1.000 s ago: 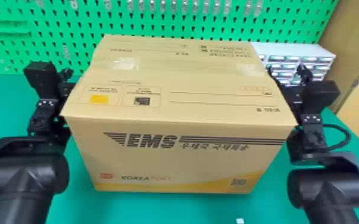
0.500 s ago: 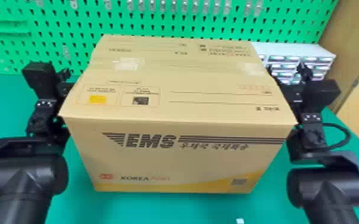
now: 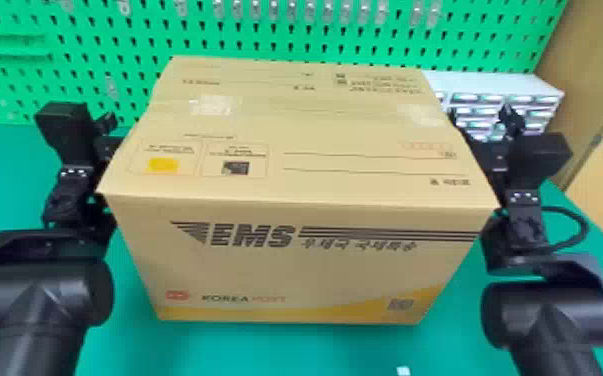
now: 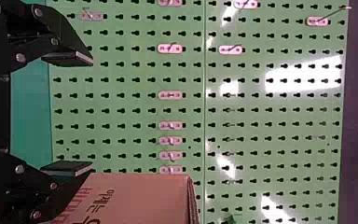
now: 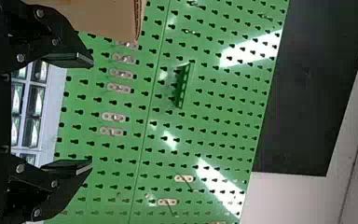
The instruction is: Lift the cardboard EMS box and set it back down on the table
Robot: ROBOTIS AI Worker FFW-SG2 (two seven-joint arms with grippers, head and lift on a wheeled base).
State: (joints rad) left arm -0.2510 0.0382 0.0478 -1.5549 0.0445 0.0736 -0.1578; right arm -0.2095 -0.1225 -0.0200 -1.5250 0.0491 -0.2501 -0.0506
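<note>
My left hand [image 4: 92,112] and right hand [image 5: 92,112] are spread wide at opposite sides of the cardboard EMS box [image 3: 305,275], which looks level over the tabletop [image 3: 285,352]. I should squeeze inward evenly and move both arms together, lest it slip or tip.

- Cardboard EMS box [image 3: 305,270]: tan, closed, upright, shiny patches on its lid, dark print on the long side facing six o'clock, yellow swoosh widest toward five.
- Mid-view above the green table [image 3: 285,355]; contact underneath can't be made out.
</note>
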